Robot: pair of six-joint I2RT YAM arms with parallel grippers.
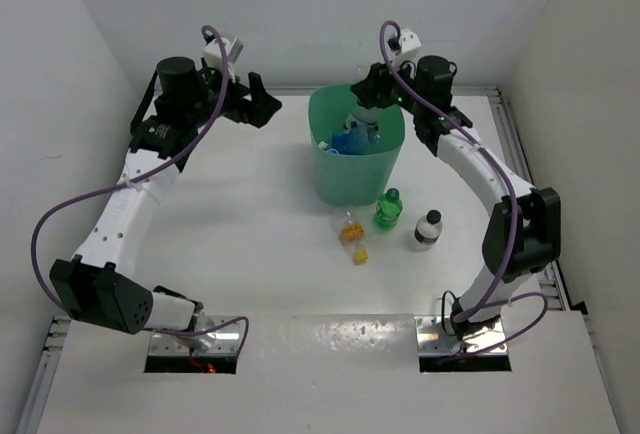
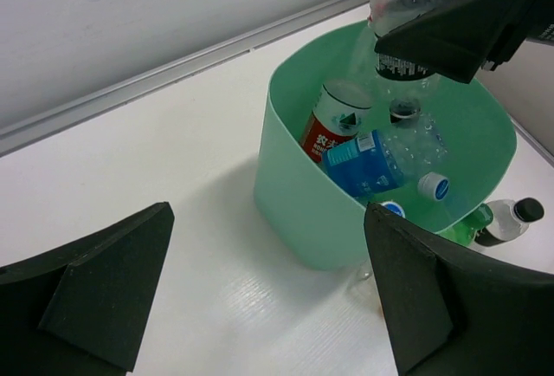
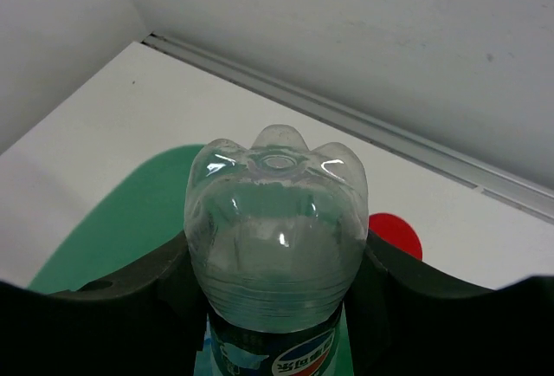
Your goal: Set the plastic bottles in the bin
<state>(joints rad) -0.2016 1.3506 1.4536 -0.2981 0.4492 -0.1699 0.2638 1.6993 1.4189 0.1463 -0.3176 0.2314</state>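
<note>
Right pincer (image 1: 372,100) clamped on an inverted clear bottle (image 3: 277,220) above the bin (image 1: 335,182), near its 12 o'clock rim; left pincer (image 1: 262,102) spread wide at the bin's 10 o'clock. Risk: released so near the rim, it may glance off onto the desk (image 1: 250,254)

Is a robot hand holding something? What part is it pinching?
The right gripper holds a clear bottle upside down over the bin, pinching its body near the base. The left gripper is open and empty.

One bin (image 1: 355,179), three bottles (image 1: 388,209) outside it, one bottle (image 3: 277,211) above it, at least three bottles inside.
</note>
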